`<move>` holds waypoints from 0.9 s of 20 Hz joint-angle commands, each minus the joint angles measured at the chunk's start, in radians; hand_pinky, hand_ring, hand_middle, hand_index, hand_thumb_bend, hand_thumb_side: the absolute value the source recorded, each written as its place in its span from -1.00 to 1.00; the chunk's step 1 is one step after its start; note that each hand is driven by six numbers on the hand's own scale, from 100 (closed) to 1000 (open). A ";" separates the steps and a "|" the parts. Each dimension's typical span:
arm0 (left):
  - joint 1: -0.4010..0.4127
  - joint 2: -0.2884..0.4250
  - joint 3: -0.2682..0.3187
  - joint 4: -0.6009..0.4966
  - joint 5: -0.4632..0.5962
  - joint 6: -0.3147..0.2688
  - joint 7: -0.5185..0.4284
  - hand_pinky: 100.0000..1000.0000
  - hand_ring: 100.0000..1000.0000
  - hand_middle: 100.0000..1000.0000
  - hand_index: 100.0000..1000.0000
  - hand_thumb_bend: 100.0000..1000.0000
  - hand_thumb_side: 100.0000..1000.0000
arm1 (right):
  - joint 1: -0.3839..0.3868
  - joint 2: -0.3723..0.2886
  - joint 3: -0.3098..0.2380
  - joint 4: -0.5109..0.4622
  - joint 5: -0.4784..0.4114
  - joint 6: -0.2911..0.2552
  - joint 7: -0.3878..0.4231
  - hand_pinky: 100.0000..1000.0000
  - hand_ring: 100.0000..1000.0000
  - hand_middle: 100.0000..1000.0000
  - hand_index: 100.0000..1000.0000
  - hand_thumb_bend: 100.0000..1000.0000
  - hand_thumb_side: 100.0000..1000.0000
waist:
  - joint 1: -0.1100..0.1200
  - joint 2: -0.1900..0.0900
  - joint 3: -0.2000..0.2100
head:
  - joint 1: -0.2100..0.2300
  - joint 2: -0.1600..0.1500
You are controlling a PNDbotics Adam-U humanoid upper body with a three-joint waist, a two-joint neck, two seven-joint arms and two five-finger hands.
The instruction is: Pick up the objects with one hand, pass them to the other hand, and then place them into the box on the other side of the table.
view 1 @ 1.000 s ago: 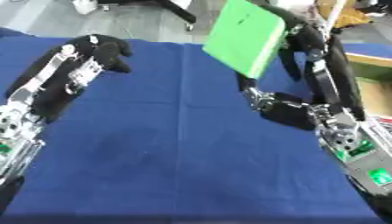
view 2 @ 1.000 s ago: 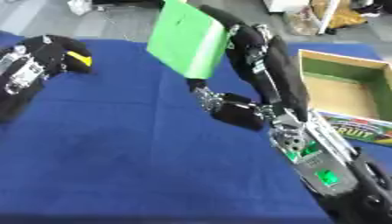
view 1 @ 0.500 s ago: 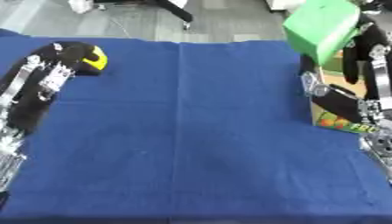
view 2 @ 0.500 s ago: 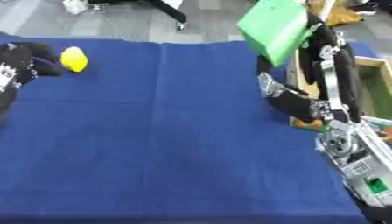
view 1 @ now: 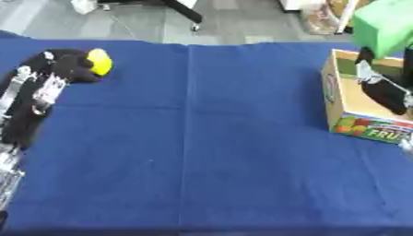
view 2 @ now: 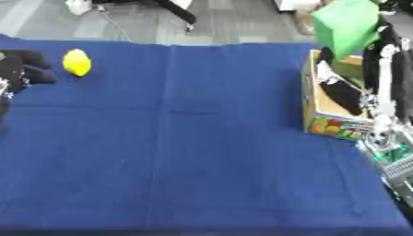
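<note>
While the right hand (view 2: 386,14) grips the green block (view 2: 347,25) above the cardboard box (view 2: 322,120) at the desk's (view 2: 185,138) right edge, left hand (view 1: 68,69) rests far left. Its fingers curl beside a yellow object (view 2: 77,62), contact unclear.

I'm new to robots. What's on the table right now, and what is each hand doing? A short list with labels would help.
Table: blue cloth
Box: open cardboard box, at the right edge, fruit picture on its side
Green object: flat green object, held above the box
Right hand: right hand, up at the green object; fingers unclear
Yellow object: yellow object, far left on the cloth
Left hand: left hand, black, beside the yellow object
</note>
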 commanded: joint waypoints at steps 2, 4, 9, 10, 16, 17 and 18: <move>-0.003 -0.003 0.015 -0.014 -0.028 -0.020 -0.014 0.49 0.13 0.19 0.46 -0.48 0.29 | -0.057 -0.044 -0.013 0.159 -0.036 0.009 0.017 -1.00 -1.00 -1.00 0.29 -1.00 -0.55 | -0.001 0.002 0.006 | -0.007 -0.002; 0.001 -0.010 0.015 -0.014 -0.034 -0.023 -0.020 0.49 0.13 0.18 0.48 -0.48 0.30 | -0.088 -0.042 -0.012 0.246 -0.052 0.013 0.034 -1.00 -1.00 -1.00 0.33 -1.00 -0.50 | 0.001 0.002 0.010 | -0.008 -0.002; 0.011 -0.024 0.012 -0.014 -0.037 -0.029 -0.036 0.49 0.13 0.18 0.49 -0.49 0.31 | -0.164 -0.035 -0.002 0.442 -0.030 0.009 0.105 -1.00 -1.00 -1.00 0.49 -1.00 -0.51 | 0.004 0.001 0.016 | -0.008 -0.002; 0.012 -0.026 0.012 -0.014 -0.037 -0.030 -0.040 0.49 0.13 0.18 0.49 -0.49 0.30 | -0.179 -0.031 -0.003 0.484 -0.015 0.010 0.127 -1.00 -1.00 -1.00 0.53 -1.00 -0.48 | 0.005 0.001 0.018 | -0.009 -0.002; 0.013 -0.033 0.014 -0.014 -0.041 -0.044 -0.054 0.49 0.13 0.18 0.49 -0.49 0.30 | -0.248 -0.010 -0.034 0.701 0.062 0.006 0.239 -0.93 -0.96 -1.00 0.72 -1.00 0.09 | 0.011 0.001 0.026 | -0.011 -0.002; 0.013 -0.034 0.014 -0.014 -0.041 -0.046 -0.056 0.49 0.13 0.18 0.49 -0.49 0.30 | -0.253 -0.011 -0.038 0.724 0.076 0.007 0.257 -0.88 -0.91 -0.95 0.78 -1.00 0.17 | 0.011 0.002 0.027 | -0.011 -0.002; 0.014 -0.034 0.015 -0.014 -0.042 -0.046 -0.057 0.49 0.13 0.18 0.49 -0.49 0.30 | -0.255 -0.013 -0.042 0.741 0.093 0.011 0.276 -0.86 -0.89 -0.92 0.81 -1.00 0.24 | 0.011 0.002 0.027 | -0.010 -0.002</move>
